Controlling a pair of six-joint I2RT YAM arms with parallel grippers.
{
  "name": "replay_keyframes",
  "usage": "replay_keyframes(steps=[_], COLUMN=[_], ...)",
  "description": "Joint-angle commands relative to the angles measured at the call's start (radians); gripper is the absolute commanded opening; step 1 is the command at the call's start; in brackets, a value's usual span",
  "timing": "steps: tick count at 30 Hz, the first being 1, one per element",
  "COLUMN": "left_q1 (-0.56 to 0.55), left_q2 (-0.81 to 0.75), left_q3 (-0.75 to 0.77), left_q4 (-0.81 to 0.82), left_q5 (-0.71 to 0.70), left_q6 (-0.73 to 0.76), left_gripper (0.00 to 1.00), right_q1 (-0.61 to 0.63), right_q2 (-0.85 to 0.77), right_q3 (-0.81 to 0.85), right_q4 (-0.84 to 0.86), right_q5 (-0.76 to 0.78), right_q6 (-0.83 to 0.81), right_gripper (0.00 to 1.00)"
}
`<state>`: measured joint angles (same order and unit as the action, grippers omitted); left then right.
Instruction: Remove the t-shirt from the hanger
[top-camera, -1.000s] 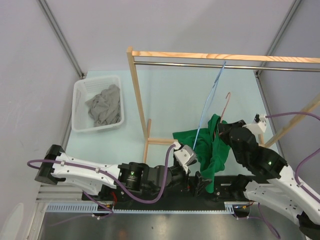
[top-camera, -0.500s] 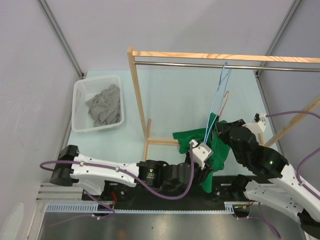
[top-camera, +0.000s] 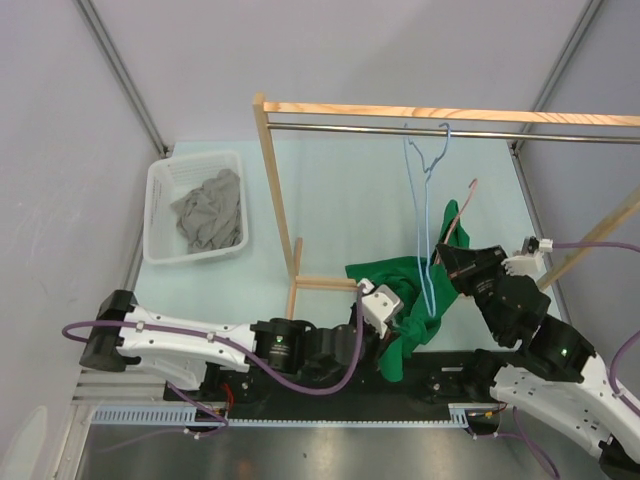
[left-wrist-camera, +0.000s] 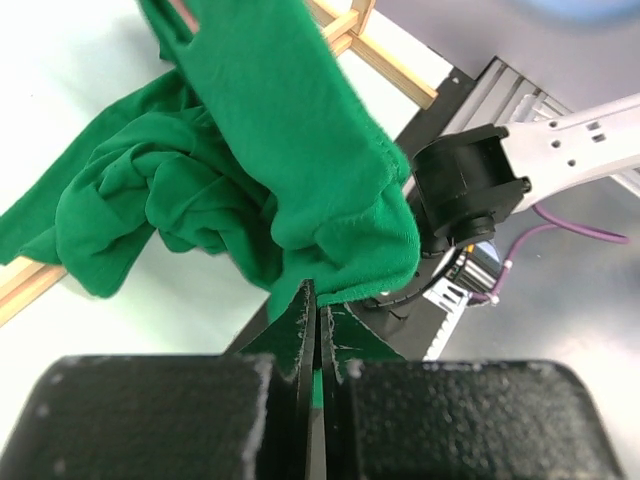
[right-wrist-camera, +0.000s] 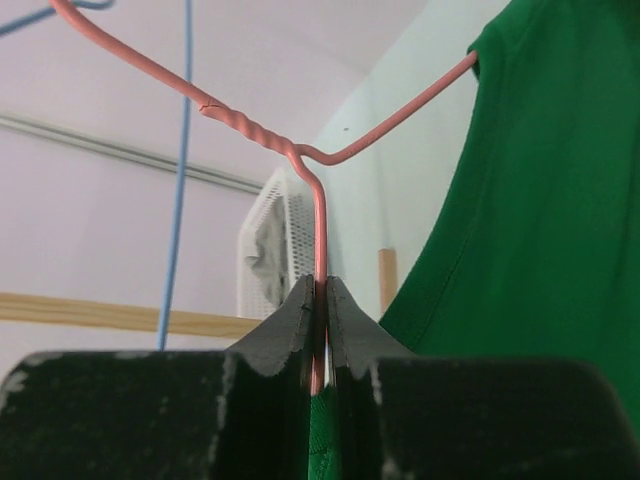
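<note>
The green t-shirt (top-camera: 405, 295) droops off the pink wire hanger (top-camera: 462, 205), one end bunched on the table by the wooden rack's foot. In the left wrist view the t-shirt (left-wrist-camera: 290, 130) hangs in folds, and my left gripper (left-wrist-camera: 320, 300) is shut on its lower hem. From above, the left gripper (top-camera: 398, 322) sits over the cloth. My right gripper (right-wrist-camera: 320, 300) is shut on the pink hanger (right-wrist-camera: 320, 220) just below its twisted neck, with the t-shirt (right-wrist-camera: 540, 200) to the right. In the top view the right gripper (top-camera: 445, 260) holds the hanger tilted up to the right.
A blue wire hanger (top-camera: 425, 200) dangles from the metal rod (top-camera: 350, 128) of the wooden rack (top-camera: 278, 190), close to the shirt. A white basket (top-camera: 160, 215) holding grey cloth stands at the far left. The arm bases' black rail (top-camera: 450, 375) runs beneath the shirt.
My left gripper has gone from open to shut on the shirt's hem and drawn it down and left. The right gripper raised the pink hanger to the right. The blue hanger swung left.
</note>
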<state>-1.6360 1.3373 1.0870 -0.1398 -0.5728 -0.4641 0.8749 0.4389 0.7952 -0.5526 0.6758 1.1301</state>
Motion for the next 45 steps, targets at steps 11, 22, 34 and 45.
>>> replay_keyframes(steps=[11,22,34,45], left_q1=[0.004,-0.002,-0.005,-0.005], left_q2=[-0.156,-0.297,-0.636,-0.41], left_q3=[-0.104,-0.251,-0.493,-0.201], left_q4=[-0.053,-0.164,-0.336,0.051], left_q5=[0.008,-0.028,-0.055,0.039], left_q6=[-0.093,-0.237,-0.43,-0.061], left_gripper=[0.0,0.0,0.0,0.0], right_q1=[0.003,0.003,-0.054,-0.074], right_q2=[-0.166,-0.103,-0.009,0.035], right_q3=[-0.125,-0.079,-0.054,-0.116], right_q4=[0.211,0.066,-0.09,0.046], right_q5=[0.048,0.332,0.482,0.39], right_q6=[0.098,0.2,0.454,0.318], right_gripper=[0.0,0.0,0.0,0.0])
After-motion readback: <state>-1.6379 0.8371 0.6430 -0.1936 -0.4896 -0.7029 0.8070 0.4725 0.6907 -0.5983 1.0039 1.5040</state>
